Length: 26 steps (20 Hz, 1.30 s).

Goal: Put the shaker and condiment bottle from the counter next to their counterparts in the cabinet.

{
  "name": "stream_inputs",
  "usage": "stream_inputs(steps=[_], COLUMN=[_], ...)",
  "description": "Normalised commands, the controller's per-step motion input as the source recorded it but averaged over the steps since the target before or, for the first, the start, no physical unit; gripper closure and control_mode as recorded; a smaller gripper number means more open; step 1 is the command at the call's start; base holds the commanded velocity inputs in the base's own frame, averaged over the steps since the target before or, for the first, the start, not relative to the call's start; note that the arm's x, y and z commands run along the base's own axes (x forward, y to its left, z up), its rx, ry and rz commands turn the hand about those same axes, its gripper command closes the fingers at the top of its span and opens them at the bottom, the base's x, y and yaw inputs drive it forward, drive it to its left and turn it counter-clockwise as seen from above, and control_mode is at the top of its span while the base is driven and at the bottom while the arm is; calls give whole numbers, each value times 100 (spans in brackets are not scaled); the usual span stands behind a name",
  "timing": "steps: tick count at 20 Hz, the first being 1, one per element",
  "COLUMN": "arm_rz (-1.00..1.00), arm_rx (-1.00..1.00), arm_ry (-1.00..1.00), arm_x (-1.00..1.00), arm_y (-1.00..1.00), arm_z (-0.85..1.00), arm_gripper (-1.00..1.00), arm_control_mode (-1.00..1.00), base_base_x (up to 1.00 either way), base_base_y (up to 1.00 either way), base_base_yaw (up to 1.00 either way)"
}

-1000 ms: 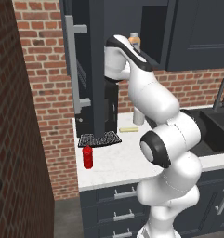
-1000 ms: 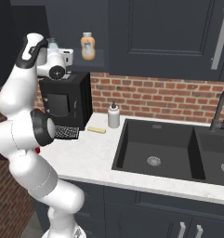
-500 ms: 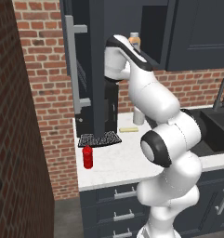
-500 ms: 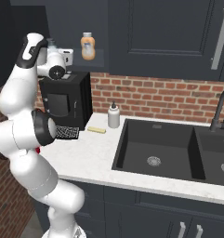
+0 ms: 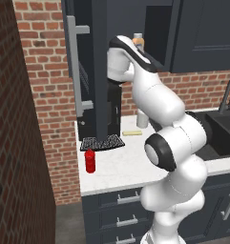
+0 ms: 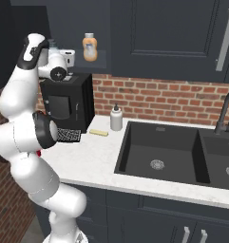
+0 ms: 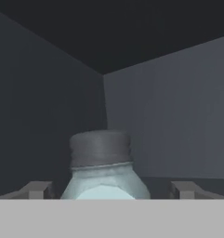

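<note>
Up in the cabinet [image 6: 149, 38], spread jaws flank one shaker [image 7: 104, 167]; one condiment bottle [image 5: 90, 161] stands on the table [image 5: 121, 167].

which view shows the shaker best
The hand view: the shaker sits close between the hand's fingertips, grey cap and pale body clear, inside the cabinet. In the base views the arm mostly hides it.

Left base cam sits behind my arm's left, right base cam behind its right, both looking forward-down; they share the counter [image 5: 117, 164] [image 6: 102, 159] and open cabinet [image 5: 157, 28] [image 6: 99, 33]. Hand cam looks close-up into the cabinet corner [image 7: 104, 93]
</note>
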Motion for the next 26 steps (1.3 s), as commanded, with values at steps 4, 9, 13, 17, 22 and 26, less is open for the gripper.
stream_inputs(steps=[4,9,13,17,22,26], arm_rz=[0,0,0,2,13,21], arm_rx=[0,0,0,0,-1,-22], arm_ry=[0,-3,-10,-19,-15,0], arm_x=[-42,-90,-100,-100,-100,-100], arm_y=[-41,-74,-85,-70,-74,-72], arm_z=[0,0,0,0,-1,-27], arm_gripper=[-100,-100,-100,-100,-100,-100], arm_control_mode=[-100,-100,-100,-100,-100,-100], base_base_x=[0,0,0,0,0,0], base_base_y=[0,0,0,0,0,0], base_base_yaw=[0,0,0,0,0,0])
